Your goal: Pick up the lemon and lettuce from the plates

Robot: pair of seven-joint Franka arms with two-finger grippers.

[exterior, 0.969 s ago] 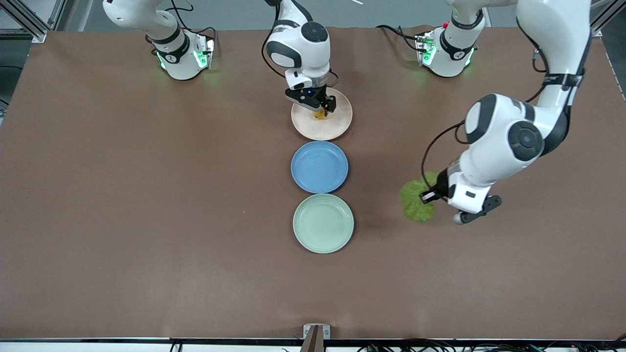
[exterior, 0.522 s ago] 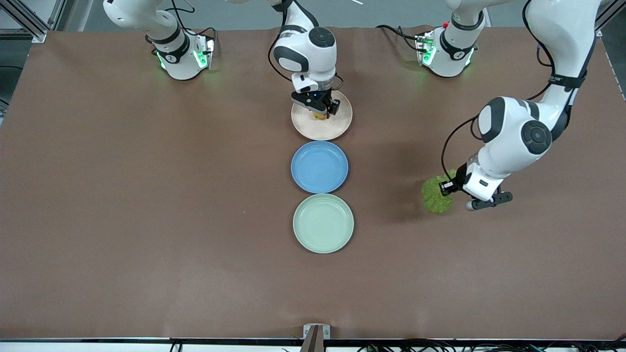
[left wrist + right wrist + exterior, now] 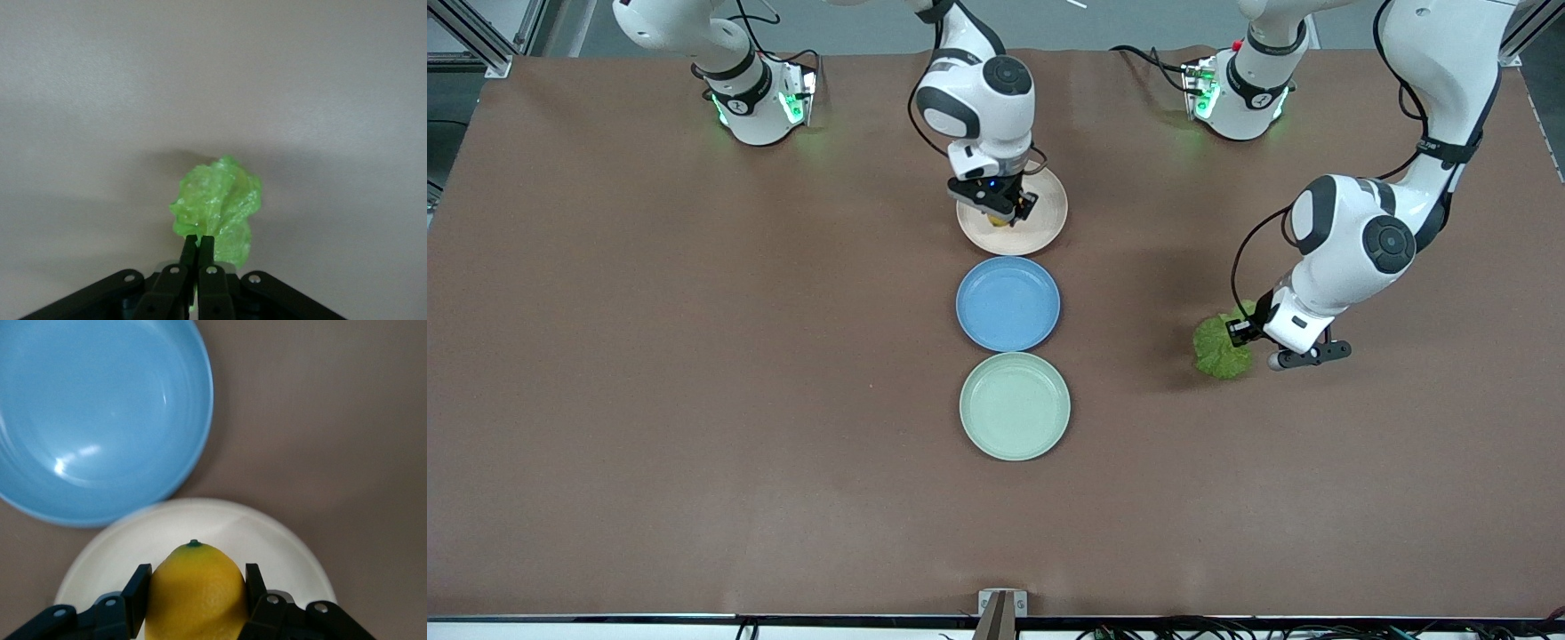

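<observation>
1. Over the beige plate (image 3: 1024,233), the right gripper (image 3: 1000,211) has edged sideways, jaws clamping the lemon (image 3: 195,590).
2. Toward the left arm's end, the left gripper (image 3: 198,248) has drawn back, pinching the lettuce (image 3: 1221,348) above bare table (image 3: 694,356).

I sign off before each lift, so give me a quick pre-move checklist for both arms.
1. Right pincer closed around the lemon: ok.
2. Lemon clear of the beige plate: cannot tell; it sits over the plate.
3. Left pincer shut on the lettuce: ok, pinched at its edge.
4. Lettuce off the mint green plate: ok, it is over bare table toward the left arm's end.
5. Blue plate out of both arms' way: ok.
</observation>
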